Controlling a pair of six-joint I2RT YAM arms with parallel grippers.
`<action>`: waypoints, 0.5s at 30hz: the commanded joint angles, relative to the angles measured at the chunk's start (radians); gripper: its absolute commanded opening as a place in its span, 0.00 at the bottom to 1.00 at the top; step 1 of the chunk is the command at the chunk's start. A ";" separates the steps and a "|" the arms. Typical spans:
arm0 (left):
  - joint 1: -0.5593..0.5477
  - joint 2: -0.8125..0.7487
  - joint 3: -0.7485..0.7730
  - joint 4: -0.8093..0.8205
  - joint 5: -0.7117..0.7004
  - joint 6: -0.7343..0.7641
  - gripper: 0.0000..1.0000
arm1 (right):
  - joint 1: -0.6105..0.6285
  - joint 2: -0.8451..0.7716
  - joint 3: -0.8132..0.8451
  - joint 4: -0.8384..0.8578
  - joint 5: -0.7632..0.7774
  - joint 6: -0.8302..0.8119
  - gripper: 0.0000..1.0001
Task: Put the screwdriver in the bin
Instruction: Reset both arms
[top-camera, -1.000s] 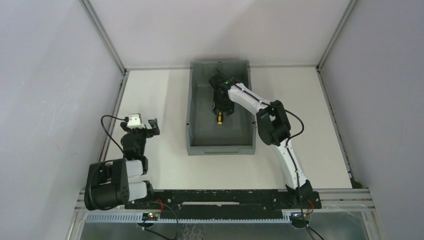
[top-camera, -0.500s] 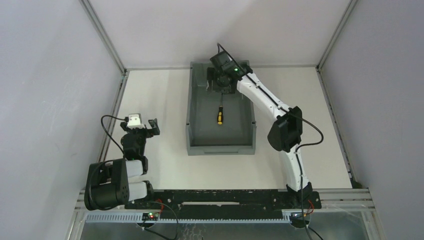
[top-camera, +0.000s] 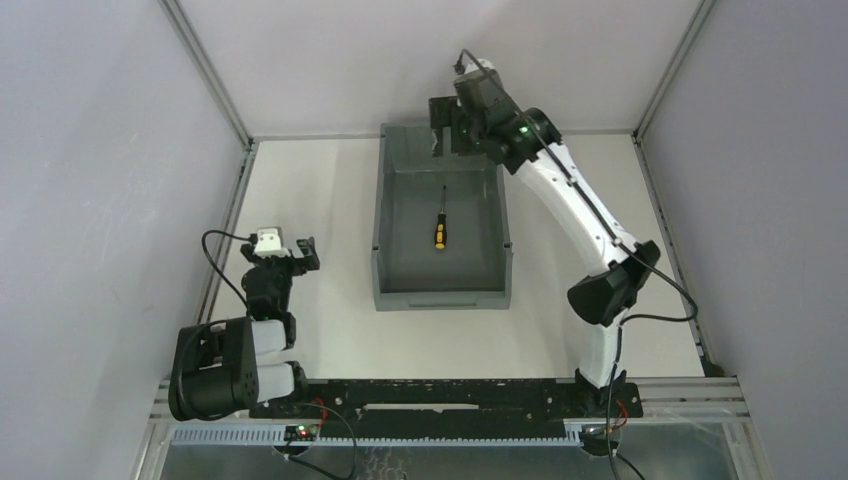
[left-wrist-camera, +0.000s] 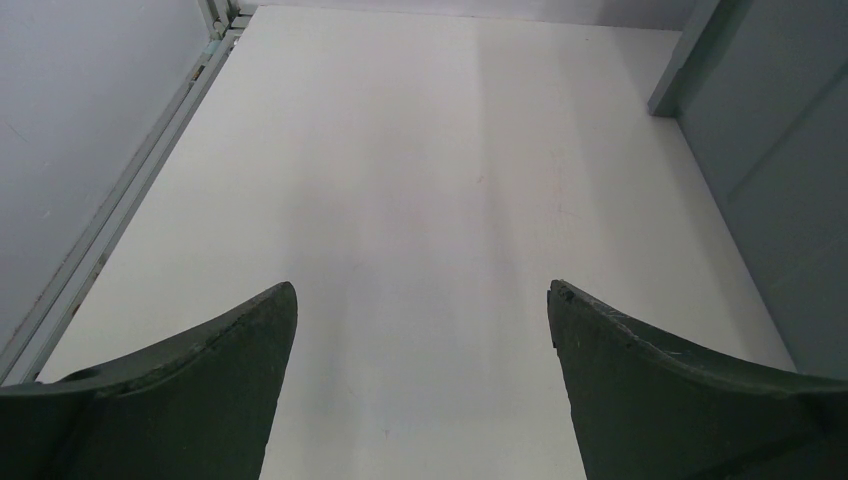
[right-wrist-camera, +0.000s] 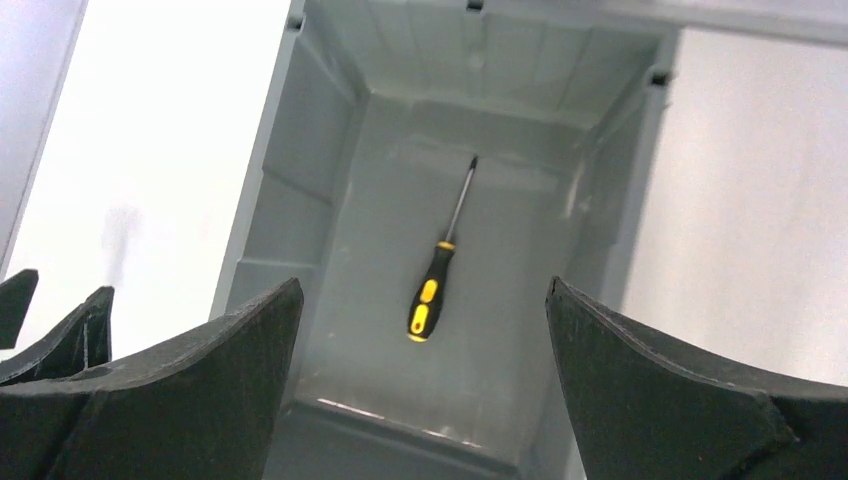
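We see the screwdriver (top-camera: 439, 229) lying flat on the floor of the bin (top-camera: 379, 230), mid-frame, its handle toward the bottom edge. Our right gripper (top-camera: 448, 130) hangs above the bin's upper wall, jaws spread wide and gripping nothing. Our left gripper (left-wrist-camera: 422, 296), at lower left over the table (top-camera: 310, 180), is likewise spread.

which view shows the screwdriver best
The right wrist view: the screwdriver lies large and unobstructed on the bin floor, handle and shaft clear. Top external shows it, but small. Left wrist does not show it.
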 joint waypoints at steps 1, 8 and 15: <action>-0.004 -0.012 0.039 0.043 -0.005 -0.011 1.00 | -0.041 -0.130 0.011 0.010 0.080 -0.100 1.00; -0.003 -0.012 0.039 0.041 -0.006 -0.012 1.00 | -0.161 -0.295 -0.107 0.023 0.120 -0.145 1.00; -0.004 -0.012 0.038 0.042 -0.005 -0.013 1.00 | -0.301 -0.487 -0.330 0.090 0.105 -0.166 1.00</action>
